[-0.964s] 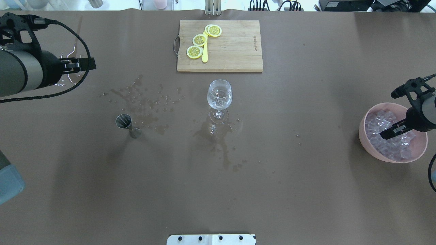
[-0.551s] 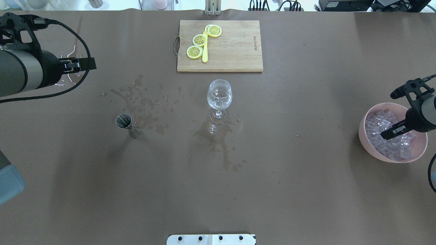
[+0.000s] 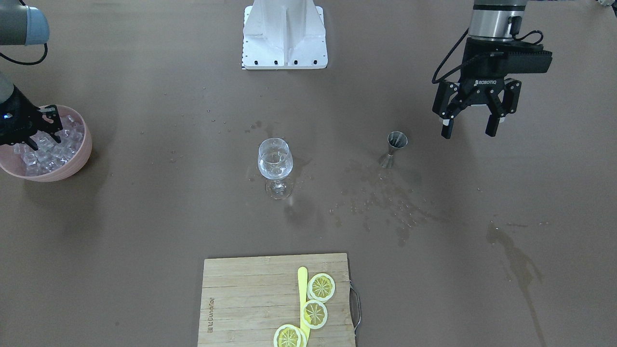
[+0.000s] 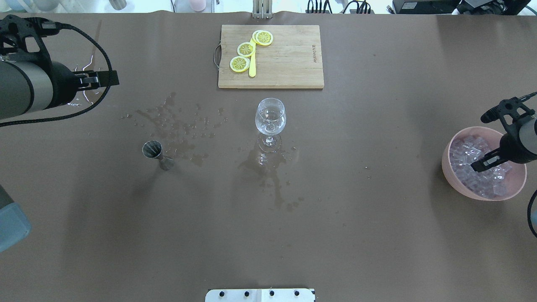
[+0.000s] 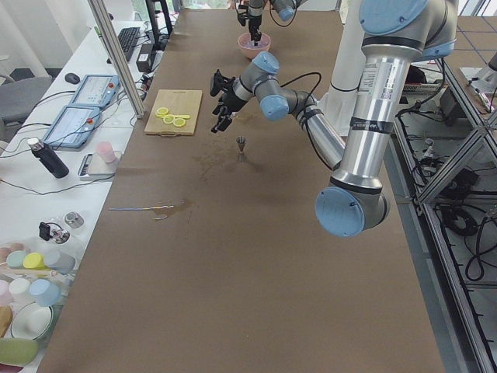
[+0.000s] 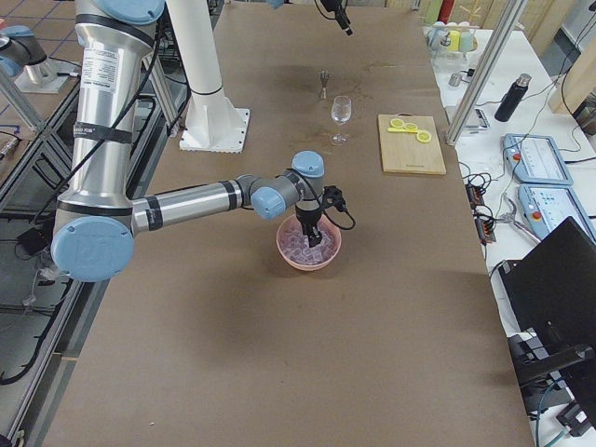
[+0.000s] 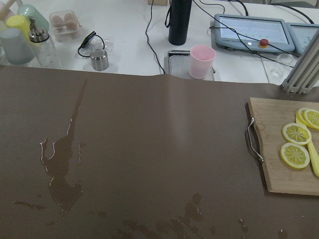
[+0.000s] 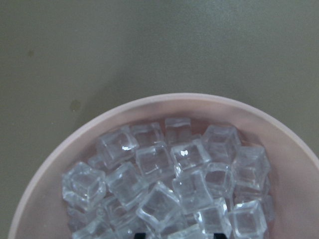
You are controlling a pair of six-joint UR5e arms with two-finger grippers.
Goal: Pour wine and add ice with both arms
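Ice (image 8: 164, 184): heaped in the pink bowl (image 8: 55, 154), right edge of the overhead view, well apart from the central wine glass (image 3: 275, 164).
Right gripper (image 4: 476, 166): the nearer arm, tips among the cubes, jaws partly spread; no firm hold visible.
Key relation: ice directly beneath and between the tips.
Left gripper (image 3: 468, 131): wide open, empty.
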